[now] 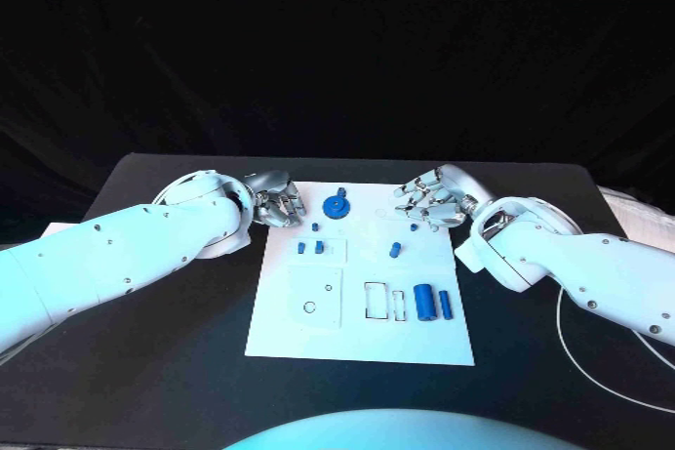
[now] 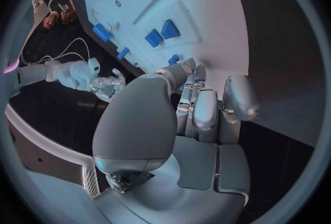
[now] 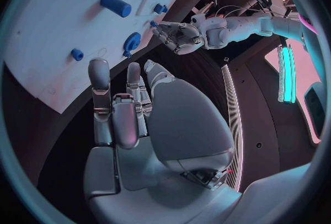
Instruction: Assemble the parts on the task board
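The white task board lies in the middle of the black table. A blue gear sits near its far edge, between my two hands. Small blue parts lie left of centre, another small one sits mid-board, and two blue cylinders rest at the right. My left hand hovers at the board's far left corner and holds nothing, fingers loosely bent. My right hand hovers at the far right corner, also without anything in it. The gear lies to the left of its fingertips.
A raised square plate and rectangular slots mark the board's near half. A thin white cable loops on the table at the right. Pale cloth lies at the right edge.
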### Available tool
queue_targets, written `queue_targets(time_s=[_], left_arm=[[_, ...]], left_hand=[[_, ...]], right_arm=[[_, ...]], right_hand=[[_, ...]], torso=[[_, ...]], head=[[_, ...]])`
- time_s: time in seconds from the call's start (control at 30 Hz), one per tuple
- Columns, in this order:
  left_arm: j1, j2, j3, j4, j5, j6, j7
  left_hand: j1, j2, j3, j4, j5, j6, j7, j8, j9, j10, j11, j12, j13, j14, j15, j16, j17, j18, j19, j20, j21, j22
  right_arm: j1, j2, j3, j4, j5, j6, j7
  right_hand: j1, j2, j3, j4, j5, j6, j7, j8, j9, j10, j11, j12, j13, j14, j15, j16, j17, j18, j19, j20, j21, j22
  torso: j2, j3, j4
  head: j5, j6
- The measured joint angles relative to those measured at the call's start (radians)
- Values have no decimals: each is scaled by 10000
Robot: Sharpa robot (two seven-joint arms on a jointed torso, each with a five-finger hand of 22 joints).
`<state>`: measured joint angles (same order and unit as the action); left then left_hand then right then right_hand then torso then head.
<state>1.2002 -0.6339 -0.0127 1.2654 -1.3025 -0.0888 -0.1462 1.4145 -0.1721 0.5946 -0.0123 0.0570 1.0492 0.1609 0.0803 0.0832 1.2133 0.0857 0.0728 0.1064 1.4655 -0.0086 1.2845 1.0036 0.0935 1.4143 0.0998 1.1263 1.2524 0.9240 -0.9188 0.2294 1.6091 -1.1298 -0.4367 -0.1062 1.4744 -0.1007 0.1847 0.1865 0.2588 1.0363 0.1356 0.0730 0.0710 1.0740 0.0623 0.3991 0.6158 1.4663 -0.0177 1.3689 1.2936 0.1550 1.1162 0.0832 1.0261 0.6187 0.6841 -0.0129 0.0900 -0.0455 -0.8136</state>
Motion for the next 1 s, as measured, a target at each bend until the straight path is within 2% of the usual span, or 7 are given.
queue_targets(time_s=[0.07,0.2,0.27,0.37,0.57,0.73,1.0], left_arm=[[26,-221,0,130,906,-338,323],[48,-590,-6,472,3485,-964,1208],[49,-747,-32,679,4896,-1093,1709],[23,-965,-57,1019,7189,-1140,2525],[-15,-1323,-76,1415,11420,-1132,3713],[-52,-1492,-89,1617,13168,-1136,4198],[-74,-1602,-95,1869,14179,-1155,4582]], left_hand=[[-9,57,37,-5,0,48,47,0,-15,19,19,0,6,-186,78,-325,-523,90,-297,-3,-567,-377],[-141,131,25,59,0,138,65,0,-68,-41,78,126,6,-1038,128,-1623,-2436,497,-1257,45,-2539,-1681],[-259,226,-45,128,0,145,72,68,-70,-56,91,246,37,-1392,159,-2154,-3201,558,-1675,55,-3392,-2230],[-541,339,-370,277,84,228,49,117,-71,-54,90,399,82,-1651,168,-2401,-3571,693,-1969,81,-3956,-2593],[-649,353,-812,354,84,229,49,157,-98,-93,51,536,122,-1807,157,-2554,-3920,701,-2122,94,-4530,-2978],[-648,353,-913,356,84,229,49,157,-107,-116,34,597,137,-1875,160,-2634,-4055,701,-2194,93,-4742,-3125],[-1104,302,-1658,716,84,165,60,195,-122,-272,89,781,180,-1937,212,-2659,-4222,700,-2247,146,-5080,-3370]], right_arm=[[43,-75,5,-52,-437,125,-73],[138,-170,19,-88,-1672,537,-314],[161,-192,19,-87,-2386,795,-496],[174,-199,19,-81,-3524,1234,-842],[182,-139,17,-57,-5330,1939,-1455],[180,-58,16,-43,-6173,2305,-1760],[160,107,13,-96,-6826,2767,-2048]], right_hand=[[189,-135,414,-96,-172,144,53,46,16,89,105,-1117,-1201,0,0,-36,-60,-2,73,73,0,64],[310,-262,761,-231,-362,460,42,78,32,332,65,-2050,-2317,1,71,-76,-79,-1,87,87,63,161],[232,-340,853,-205,-425,554,15,78,33,334,67,-2272,-2647,1,71,-76,-55,-2,122,52,118,212],[208,-402,1038,-188,-600,609,-8,78,33,387,120,-2534,-3117,1,71,-76,-23,-1,163,81,118,220],[145,-531,1233,-100,-788,630,-16,63,32,421,154,-2797,-3699,1,70,-76,-41,-1,162,81,118,129],[164,-594,1452,-101,-866,680,-38,37,24,422,155,-2919,-4047,1,70,-76,-65,0,162,81,110,86],[63,-696,1593,-73,-1253,681,-38,-12,8,422,155,-3034,-4525,0,70,-115,-107,-1,162,81,0,2]], torso=[[-8,-1,0],[-24,-9,0],[-25,-15,0],[-25,-20,12],[-30,-27,21],[-22,-28,22],[-5,-21,7]], head=[[-19,34],[-103,90],[-155,139],[-268,248],[-350,325],[-376,347],[-358,322]])
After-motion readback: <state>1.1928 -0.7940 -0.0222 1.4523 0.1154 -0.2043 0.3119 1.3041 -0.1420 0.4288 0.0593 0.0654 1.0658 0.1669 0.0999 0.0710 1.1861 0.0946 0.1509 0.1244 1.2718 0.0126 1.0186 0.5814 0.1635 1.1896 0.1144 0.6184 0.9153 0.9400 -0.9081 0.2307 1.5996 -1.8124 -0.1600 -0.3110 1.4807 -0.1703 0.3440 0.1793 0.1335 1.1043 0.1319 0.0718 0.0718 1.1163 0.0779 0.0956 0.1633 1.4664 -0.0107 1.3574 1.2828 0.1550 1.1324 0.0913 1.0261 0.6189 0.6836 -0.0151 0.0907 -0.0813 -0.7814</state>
